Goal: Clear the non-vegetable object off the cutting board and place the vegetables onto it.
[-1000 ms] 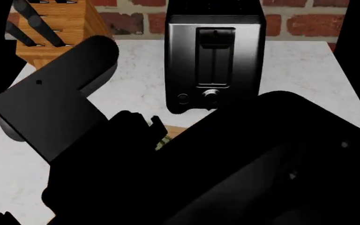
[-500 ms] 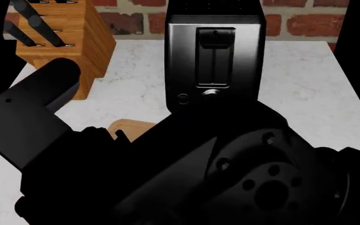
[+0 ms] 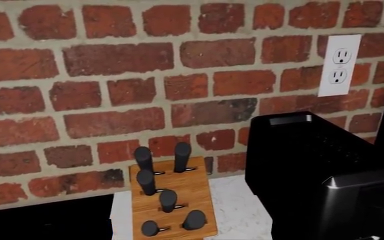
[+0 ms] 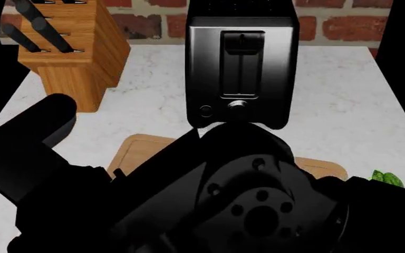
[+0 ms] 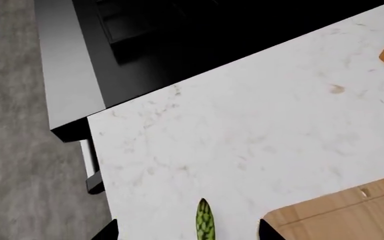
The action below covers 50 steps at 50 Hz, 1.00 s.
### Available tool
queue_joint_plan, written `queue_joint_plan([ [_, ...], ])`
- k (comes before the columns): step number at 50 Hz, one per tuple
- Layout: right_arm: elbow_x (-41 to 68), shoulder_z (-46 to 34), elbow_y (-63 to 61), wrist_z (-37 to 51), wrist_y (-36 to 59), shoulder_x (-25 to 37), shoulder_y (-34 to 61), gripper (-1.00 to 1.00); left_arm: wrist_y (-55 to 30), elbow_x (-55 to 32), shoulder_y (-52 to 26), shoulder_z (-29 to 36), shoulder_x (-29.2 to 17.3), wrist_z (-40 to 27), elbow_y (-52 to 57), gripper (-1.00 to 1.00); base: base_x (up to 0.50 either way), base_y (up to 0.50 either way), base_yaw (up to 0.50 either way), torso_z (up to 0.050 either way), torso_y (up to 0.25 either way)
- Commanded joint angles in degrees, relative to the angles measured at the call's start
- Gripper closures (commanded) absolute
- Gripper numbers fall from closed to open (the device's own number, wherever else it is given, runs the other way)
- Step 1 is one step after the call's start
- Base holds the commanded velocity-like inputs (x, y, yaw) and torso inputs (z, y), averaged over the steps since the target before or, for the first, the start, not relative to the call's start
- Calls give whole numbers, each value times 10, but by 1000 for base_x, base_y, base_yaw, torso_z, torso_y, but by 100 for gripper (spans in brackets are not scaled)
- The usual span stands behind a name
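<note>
Step in hand: right arm lining up on the asparagus; artichoke already on the board.

Right gripper (image 5: 186, 235) has its jaws spread wide, the asparagus (image 5: 205, 221) tip between them, untouched, lying on the counter (image 5: 259, 130) just beside a corner of the board (image 5: 342, 217). Left gripper is hidden, so I cannot tell its state. Next, judged: lower, close on the stalk, carry it onto the board. Board sits at 6 o'clock of the toaster (image 4: 241, 68), mostly under the arms. Count: 1 asparagus, 1 artichoke, 1 board, 1 toaster, 1 knife block (image 3: 172, 205) with 6 handles. Radish unconfirmed; a green scrap (image 4: 387, 179) shows at the board's 3 o'clock.
</note>
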Motion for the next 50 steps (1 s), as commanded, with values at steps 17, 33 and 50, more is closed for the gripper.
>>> queue_joint_plan([
  [17,-38,-28,30,-55,5,-15,-42,-100,4,1,-5,1,-4,1,-6,-100,0,0,0,0,0],
  [33,-53,-38,43,-77,3,-18,-59,-100,9,4,-3,1,-6,5,-9,-100,0,0,0,0,0],
  [50,-75,-46,44,-96,-7,-9,-88,-100,11,2,3,4,-7,2,-3,-100,0,0,0,0,0],
])
